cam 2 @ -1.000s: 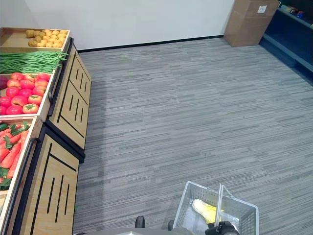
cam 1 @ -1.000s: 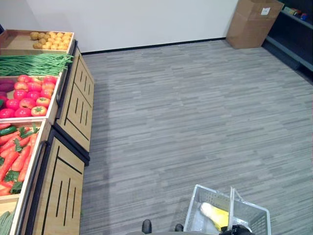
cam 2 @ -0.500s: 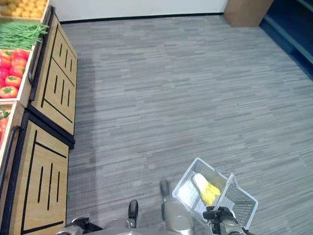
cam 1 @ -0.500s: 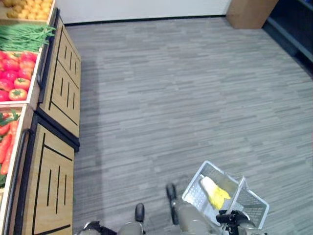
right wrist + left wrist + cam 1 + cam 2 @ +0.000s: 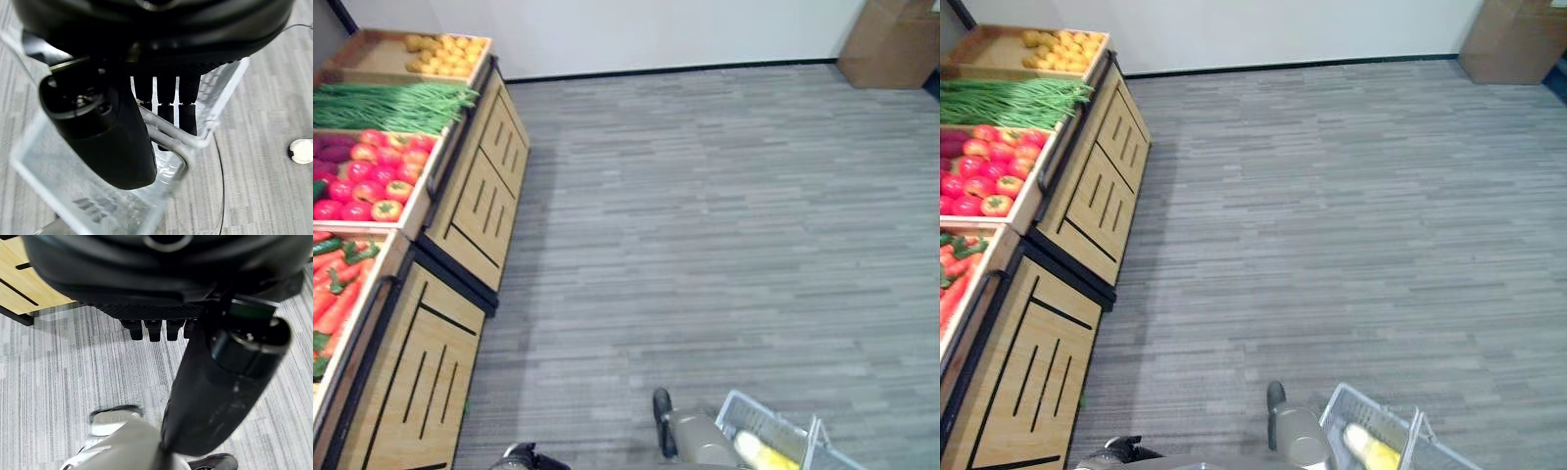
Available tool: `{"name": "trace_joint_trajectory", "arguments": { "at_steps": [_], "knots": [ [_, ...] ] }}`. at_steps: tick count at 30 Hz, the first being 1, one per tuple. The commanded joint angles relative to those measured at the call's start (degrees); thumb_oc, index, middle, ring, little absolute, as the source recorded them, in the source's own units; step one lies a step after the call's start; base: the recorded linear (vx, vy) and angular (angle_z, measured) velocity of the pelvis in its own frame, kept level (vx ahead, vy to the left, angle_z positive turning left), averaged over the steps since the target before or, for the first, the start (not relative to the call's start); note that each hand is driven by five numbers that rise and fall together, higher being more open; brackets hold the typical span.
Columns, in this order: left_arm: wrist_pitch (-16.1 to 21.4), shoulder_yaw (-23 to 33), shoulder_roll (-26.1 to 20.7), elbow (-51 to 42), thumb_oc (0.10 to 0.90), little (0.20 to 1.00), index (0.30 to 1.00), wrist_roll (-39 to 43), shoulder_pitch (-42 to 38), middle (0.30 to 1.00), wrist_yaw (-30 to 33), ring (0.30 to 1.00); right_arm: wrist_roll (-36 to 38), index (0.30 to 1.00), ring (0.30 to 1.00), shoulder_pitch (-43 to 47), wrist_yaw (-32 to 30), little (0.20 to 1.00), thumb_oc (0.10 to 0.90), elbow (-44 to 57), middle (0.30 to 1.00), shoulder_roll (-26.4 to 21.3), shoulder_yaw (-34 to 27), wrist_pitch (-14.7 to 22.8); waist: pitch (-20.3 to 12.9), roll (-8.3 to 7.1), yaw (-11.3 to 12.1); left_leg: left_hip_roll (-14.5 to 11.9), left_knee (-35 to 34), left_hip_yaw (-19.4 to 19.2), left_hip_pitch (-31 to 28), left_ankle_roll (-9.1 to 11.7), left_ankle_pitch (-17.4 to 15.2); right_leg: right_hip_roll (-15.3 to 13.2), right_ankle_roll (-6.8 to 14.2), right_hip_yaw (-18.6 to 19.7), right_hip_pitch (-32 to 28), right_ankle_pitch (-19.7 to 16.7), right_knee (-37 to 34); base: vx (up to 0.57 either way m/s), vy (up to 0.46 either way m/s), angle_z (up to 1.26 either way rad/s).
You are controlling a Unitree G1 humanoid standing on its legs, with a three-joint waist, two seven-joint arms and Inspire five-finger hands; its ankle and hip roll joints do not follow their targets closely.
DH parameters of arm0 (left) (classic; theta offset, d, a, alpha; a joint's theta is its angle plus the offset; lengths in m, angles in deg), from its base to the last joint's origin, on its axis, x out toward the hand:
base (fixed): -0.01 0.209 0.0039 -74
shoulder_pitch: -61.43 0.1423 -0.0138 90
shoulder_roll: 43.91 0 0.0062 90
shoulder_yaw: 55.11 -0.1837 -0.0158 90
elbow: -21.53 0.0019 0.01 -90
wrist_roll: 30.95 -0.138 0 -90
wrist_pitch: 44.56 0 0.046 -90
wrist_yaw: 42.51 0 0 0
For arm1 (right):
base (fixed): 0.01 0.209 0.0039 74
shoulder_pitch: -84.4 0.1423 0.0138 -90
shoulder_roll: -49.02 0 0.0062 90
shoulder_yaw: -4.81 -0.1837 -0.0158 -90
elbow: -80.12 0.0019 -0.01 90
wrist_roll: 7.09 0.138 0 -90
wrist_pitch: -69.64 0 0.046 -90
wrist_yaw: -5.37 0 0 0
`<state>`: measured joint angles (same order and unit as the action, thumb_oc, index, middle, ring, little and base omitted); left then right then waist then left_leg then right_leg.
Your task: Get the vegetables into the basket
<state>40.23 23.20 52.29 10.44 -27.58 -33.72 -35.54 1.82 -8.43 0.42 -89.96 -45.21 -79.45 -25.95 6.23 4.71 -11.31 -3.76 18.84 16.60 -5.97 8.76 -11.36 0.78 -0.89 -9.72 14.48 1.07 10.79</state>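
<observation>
Over grey floor (image 5: 705, 215), right hand (image 5: 166, 105) curls round basket (image 5: 215, 93) handle.

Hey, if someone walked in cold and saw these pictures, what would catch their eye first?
Probably the wooden produce stand along the left, with its bright red tomatoes, green beans and carrots. Next, the wire basket at the lower right, already holding something yellow; its handle sits in the right robot hand.

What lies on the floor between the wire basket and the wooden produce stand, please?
In the left eye view, the stretch between the wire basket and the wooden produce stand is bare grey striped floor; nothing lies on it.
</observation>
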Motion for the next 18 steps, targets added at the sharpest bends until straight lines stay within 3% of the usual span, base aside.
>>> {"name": "trace_joint_trajectory", "arguments": {
  "at_steps": [1,6,8,9,12,14,16,17,18],
  "knots": [
    [0.51,0.99,-3.81,-2.12,0.9,1.0,1.0,0.47,-0.12,1.0,0.8,1.0,1.51,0.3,0.3,0.9,-0.2,0.3,0.4,1.21,0.3,-1.69,0.26,1.89,2.39,-1.34,-0.05,-0.85,-10.68,-3.14,-10.96,0.89,23.98,-1.53,4.77,4.34,1.36,-8.01,-6.06,0.26,-0.171,0.09],
    [0.44,0.05,-3.52,-2.92,0.9,1.0,1.0,-0.27,-0.11,1.0,1.04,1.0,1.74,0.3,0.3,1.11,0.29,0.3,0.4,1.21,0.3,-1.82,0.46,1.83,2.09,-0.41,0.06,-2.46,-8.36,-4.49,-9.94,1.86,31.13,-0.12,3.2,4.85,-0.47,-4.53,-4.25,0.23,-0.168,-0.01],
    [0.53,-0.03,-3.63,-3.13,0.9,1.0,1.0,-0.33,0.05,1.0,1.06,1.0,1.64,0.3,0.3,0.96,0.38,0.3,0.4,1.05,0.3,-1.86,0.48,1.79,2.06,-0.34,0.01,-2.52,-7.48,-4.81,-9.48,1.95,32.13,0.11,2.87,4.93,-0.77,-3.9,-4.02,0.15,-0.118,0.0],
    [0.53,-0.01,-3.74,-3.27,0.9,1.0,1.0,-0.22,0.29,1.0,1.04,1.0,1.36,0.3,0.3,0.69,0.44,0.3,0.4,0.72,0.3,-1.95,0.58,1.73,2.14,-0.62,0.05,-2.44,-4.64,-5.81,-8.17,1.88,33.9,0.07,2.3,5.49,-1.74,-3.14,-3.9,0.18,-0.164,-0.05],
    [0.63,0.77,-4.13,-3.4,0.9,1.0,1.0,0.73,0.77,1.0,0.87,1.0,1.45,0.3,0.3,0.39,0.57,0.3,0.4,0.03,0.3,-2.15,0.24,1.56,2.62,-1.67,0.87,-1.23,1.22,-7.24,-5.04,1.2,34.99,-0.18,1.18,6.74,-4.18,-2.23,-4.69,0.18,-0.179,0.01],
    [0.74,1.02,-4.43,-3.39,0.9,1.0,1.0,1.15,1.09,1.0,1.0,1.0,1.61,0.3,0.3,0.37,0.54,0.3,0.4,0.01,0.3,-2.25,0.15,1.5,3.01,-2.16,1.61,-1.24,3.6,-8.9,-3.38,-0.05,32.96,-0.06,0.78,7.41,-6.26,-1.16,-5.22,0.19,-0.134,-0.1],
    [0.69,1.31,-4.49,-3.29,0.9,1.0,1.0,1.26,1.2,1.0,0.95,1.0,1.98,0.3,0.3,0.4,0.44,0.3,0.4,-0.38,0.3,-2.27,-0.12,1.32,3.64,-3.29,2.67,-0.78,2.92,-11.66,0.96,-2.31,27.99,-1.06,1.02,8.28,-8.72,-0.75,-6.26,0.23,-0.089,0.0],
    [0.7,1.33,-4.58,-3.25,0.9,1.0,1.0,1.1,1.07,1.0,0.91,1.0,2.23,0.3,0.3,0.44,0.23,0.3,0.4,-0.52,0.3,-2.38,-0.37,1.34,4.32,-4.11,4.13,-0.19,2.96,-13.96,4.98,-3.45,22.77,-1.56,1.53,9.4,-10.86,-0.27,-7.14,0.25,-0.07,0.08],
    [0.75,1.47,-4.72,-3.14,0.9,1.0,1.0,0.96,1.01,1.0,0.83,1.0,2.22,0.3,0.3,0.55,0.19,0.3,0.4,-0.61,0.3,-2.45,-0.35,1.33,4.37,-4.95,4.84,0.74,0.83,-14.86,8.21,-3.84,20.74,-2.2,1.95,9.87,-12.31,-0.32,-7.86,0.38,0.005,-0.12]
  ]
}}
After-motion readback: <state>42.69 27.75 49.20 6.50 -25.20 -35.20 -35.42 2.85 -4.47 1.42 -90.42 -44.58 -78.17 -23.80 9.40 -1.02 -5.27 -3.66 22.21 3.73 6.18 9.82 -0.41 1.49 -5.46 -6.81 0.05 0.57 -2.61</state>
